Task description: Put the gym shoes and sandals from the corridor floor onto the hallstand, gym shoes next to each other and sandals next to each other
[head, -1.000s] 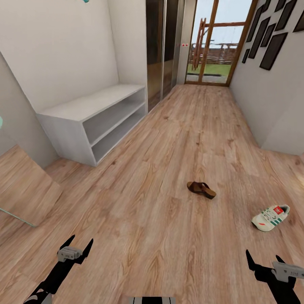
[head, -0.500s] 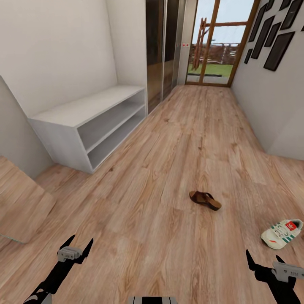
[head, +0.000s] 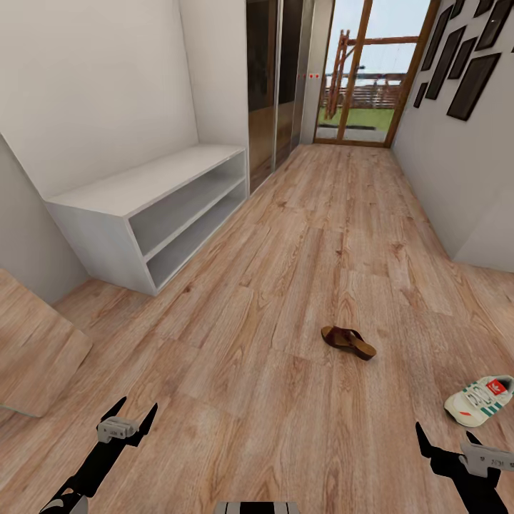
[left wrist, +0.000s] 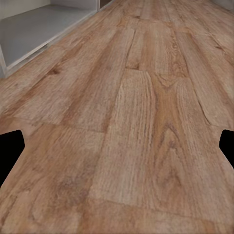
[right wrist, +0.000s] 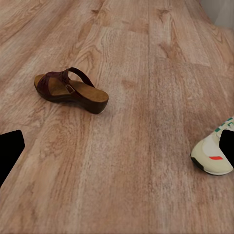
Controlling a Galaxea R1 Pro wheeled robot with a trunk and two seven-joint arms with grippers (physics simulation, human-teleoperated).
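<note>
One dark brown sandal (head: 348, 342) with a tan footbed lies on the wood-plank corridor floor (head: 271, 371), ahead and right of centre; the right wrist view shows the sandal (right wrist: 71, 89) too. A white gym shoe (head: 478, 400) with green stripes and a red patch rests on the floor near the right edge; its toe (right wrist: 211, 157) shows beside a right fingertip. The light-grey hallstand (head: 150, 214) stands against the left wall, its top and both shelves bare. My left gripper (head: 128, 417) and right gripper (head: 448, 437) hang open over the floor, holding nothing. The other shoe and sandal are out of view.
A glass door (head: 364, 71) ends the corridor. Dark picture frames (head: 467, 68) hang on the right wall, and dark cabinet doors (head: 275, 86) stand beyond the hallstand. A wood-faced panel (head: 32, 343) juts in at the left. The hallstand's lower shelf (left wrist: 34, 29) shows in the left wrist view.
The whole view has shifted as the camera moved: sandal and gym shoe sit lower and further right in the picture, the hallstand further left. Both grippers keep their place and stay open.
</note>
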